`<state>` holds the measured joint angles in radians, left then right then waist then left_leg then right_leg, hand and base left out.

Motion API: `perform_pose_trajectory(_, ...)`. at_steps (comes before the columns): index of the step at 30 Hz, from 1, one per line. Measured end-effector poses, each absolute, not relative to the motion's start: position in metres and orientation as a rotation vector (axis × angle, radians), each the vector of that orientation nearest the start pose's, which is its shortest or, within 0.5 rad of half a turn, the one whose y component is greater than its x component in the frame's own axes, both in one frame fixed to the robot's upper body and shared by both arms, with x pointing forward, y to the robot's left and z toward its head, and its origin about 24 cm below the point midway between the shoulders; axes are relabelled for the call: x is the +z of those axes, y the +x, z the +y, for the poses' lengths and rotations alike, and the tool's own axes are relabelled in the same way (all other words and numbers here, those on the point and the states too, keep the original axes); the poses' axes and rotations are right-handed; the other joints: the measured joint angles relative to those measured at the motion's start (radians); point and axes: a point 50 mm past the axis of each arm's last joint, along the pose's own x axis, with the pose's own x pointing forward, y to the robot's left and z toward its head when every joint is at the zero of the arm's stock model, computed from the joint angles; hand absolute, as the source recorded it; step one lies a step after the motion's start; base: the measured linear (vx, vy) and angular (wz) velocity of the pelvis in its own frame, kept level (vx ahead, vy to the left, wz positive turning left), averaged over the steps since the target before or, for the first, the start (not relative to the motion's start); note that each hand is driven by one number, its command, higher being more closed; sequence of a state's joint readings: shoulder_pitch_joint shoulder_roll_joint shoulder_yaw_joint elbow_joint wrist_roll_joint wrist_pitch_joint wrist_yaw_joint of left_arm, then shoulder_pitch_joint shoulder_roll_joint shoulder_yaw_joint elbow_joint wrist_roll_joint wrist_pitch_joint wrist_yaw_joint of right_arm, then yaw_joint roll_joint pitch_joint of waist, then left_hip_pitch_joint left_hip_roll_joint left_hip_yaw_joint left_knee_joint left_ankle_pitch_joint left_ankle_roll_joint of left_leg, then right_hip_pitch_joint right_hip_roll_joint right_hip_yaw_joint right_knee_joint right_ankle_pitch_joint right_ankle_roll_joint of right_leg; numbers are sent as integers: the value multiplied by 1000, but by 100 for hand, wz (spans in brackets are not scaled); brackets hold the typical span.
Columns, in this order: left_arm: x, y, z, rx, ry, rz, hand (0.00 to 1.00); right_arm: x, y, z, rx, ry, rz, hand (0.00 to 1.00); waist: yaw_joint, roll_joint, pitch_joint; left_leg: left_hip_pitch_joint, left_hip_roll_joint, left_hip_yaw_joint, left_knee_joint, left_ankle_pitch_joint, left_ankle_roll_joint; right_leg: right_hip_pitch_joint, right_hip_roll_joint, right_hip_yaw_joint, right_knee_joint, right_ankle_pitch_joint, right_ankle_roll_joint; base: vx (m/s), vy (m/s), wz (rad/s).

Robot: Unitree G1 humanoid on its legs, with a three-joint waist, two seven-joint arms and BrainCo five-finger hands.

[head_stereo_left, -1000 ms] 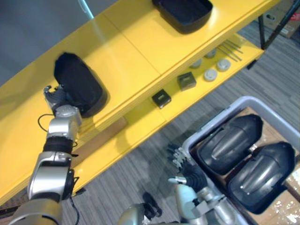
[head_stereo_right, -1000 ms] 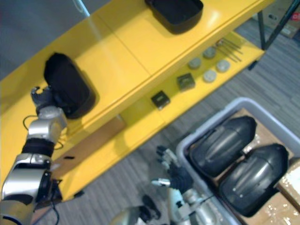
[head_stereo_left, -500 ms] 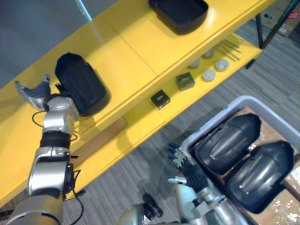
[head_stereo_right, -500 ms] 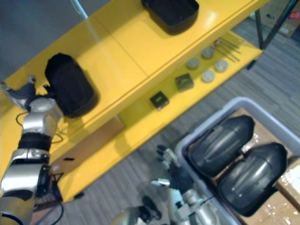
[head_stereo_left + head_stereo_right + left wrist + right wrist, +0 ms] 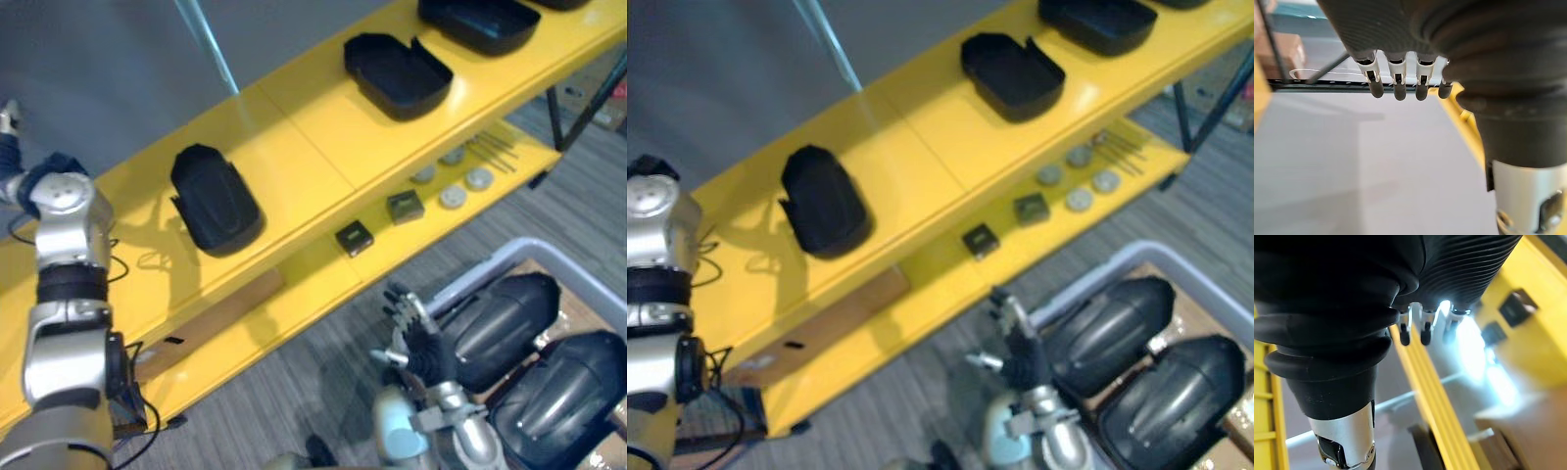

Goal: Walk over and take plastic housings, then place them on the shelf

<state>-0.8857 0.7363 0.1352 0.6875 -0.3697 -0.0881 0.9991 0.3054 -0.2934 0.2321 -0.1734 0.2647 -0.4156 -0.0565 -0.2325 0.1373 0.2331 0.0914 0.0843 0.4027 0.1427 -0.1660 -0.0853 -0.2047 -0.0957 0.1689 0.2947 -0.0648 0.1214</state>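
Hanging low just beside the grey bin (image 5: 1092, 276), the right hand (image 5: 416, 333) has its fingers (image 5: 1422, 330) spread and relaxed, holding nothing. The bin holds two black plastic housings (image 5: 500, 328) (image 5: 563, 397), lying side by side and touching. Each is a matte, rounded oblong shell with its domed side up, marked by a raised ridge along its back and a few pale specks. The left hand (image 5: 1396, 29) is raised at the far left, well apart from everything on the yellow shelf (image 5: 313, 147); its fingers (image 5: 1396, 85) are straight in a row and empty. On the shelf's top board a third housing (image 5: 216, 201) lies nearest the left arm. A fourth housing (image 5: 397, 73) lies farther along, hollow side up with a notch in its wall, and a fifth housing (image 5: 485, 20) lies at the far end. The lower board carries two small black blocks (image 5: 355, 238) (image 5: 405, 206), several grey discs (image 5: 453, 199), thin rods (image 5: 495, 147) and a brown cardboard sheet (image 5: 211, 318). The head views give the bin, the housings and both boards together. The right wrist view shows the shelf's yellow edge and two dark blocks close beyond its fingers. The left wrist view shows a grey surface and a strip of yellow past its fingertips.
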Motion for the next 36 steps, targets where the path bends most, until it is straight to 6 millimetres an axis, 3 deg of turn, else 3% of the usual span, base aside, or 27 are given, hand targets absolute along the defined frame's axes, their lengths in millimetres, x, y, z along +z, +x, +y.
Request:
perform_pose_trajectory(3, 254, 318, 353, 1239, -39, -564, 0, 62, 201, -176, 129, 115, -292, 0, 11, -2, -27, -1, -3, -40, -2, 7, 11, 49, -17, -37, -59, 19, 5, 31, 44, 35)
perform_pose_trajectory(6, 236, 302, 348, 1110, 74, -649, 0, 74, 219, -184, 165, 132, -353, 0, 43, -3, -53, 1, 2, -78, -1, 10, 14, 112, -23, -77, -144, 53, 5, 27, 17, 28)
perform_pose_trajectory(8, 210, 278, 348, 1044, 122, -667, 0, 76, 226, -191, 147, 122, -362, 0, 98, -7, -86, -5, 9, -94, -1, 11, 13, 146, -22, -101, -211, 82, 3, 22, -8, 25)
perform_pose_trajectory(9, 203, 270, 348, 1038, 115, -661, 0, 77, 227, -193, 136, 122, -366, 0, 110, -8, -91, -4, 10, -100, -3, 11, 13, 159, -20, -111, -230, 91, 3, 31, -24, 35)
perform_pose_trajectory(11, 174, 232, 354, 1039, 119, -627, 0, 80, 227, -206, 64, 126, -384, 0, 143, -25, -107, 4, 9, -146, -15, 11, 12, 213, -19, -157, -283, 109, 2, 29, -29, 47)
perform_pose_trajectory(15, 140, 176, 353, 1024, 166, -544, 0, 85, 222, -229, -79, 122, -409, 0, 204, -65, -133, 11, 5, -197, -21, 10, 10, 267, -25, -214, -326, 116, 2, 4, 2, 38)
perform_pose_trajectory(16, 139, 128, 324, 861, 170, -636, 0, 95, 212, -265, -337, 89, -440, 0, 249, -89, -134, -39, 10, -254, 46, -34, 0, 304, -29, -283, -335, 105, -15, -14, 7, 7)
perform_pose_trajectory(22, 136, 131, 320, 855, 143, -631, 0, 97, 210, -265, -341, 93, -452, 0, 245, -84, -98, -42, 12, -256, 78, -45, 2, 309, -30, -282, -332, 105, -15, 0, 0, 0)
perform_pose_trajectory(28, 102, 144, 305, 940, 69, -462, 0, 79, 203, -259, -378, 151, -397, 0, 244, -86, -57, -52, 5, -261, 79, -42, 4, 292, -44, -281, -302, 98, -7, -21, 3, 1)
perform_pose_trajectory(31, 51, 147, 312, 1060, 125, -168, 0, 71, 205, -254, -363, 174, -366, 0, 233, -95, -50, -80, -5, -287, 78, -34, 6, 276, -53, -299, -299, 98, -5, -44, 7, 20)
perform_pose_trajectory(32, 24, 142, 310, 1091, 141, -22, 0, 70, 207, -248, -336, 186, -363, 0, 233, -102, -45, -95, -10, -304, 75, -30, 6, 272, -56, -315, -301, 97, -5, -12, -4, 40)
perform_pose_trajectory(35, -29, 120, 301, 1128, 134, 262, 0, 81, 225, -226, -214, 198, -405, 0, 254, -131, -29, -123, -12, -325, 57, -13, 0, 255, -56, -348, -304, 97, -5, -6, -27, 36)
perform_pose_trajectory(36, -39, 117, 298, 1120, 136, 309, 0, 85, 230, -221, -184, 193, -423, 0, 255, -135, -27, -132, -12, -333, 58, -10, 1, 250, -56, -356, -304, 97, -5, 14, -40, 31)
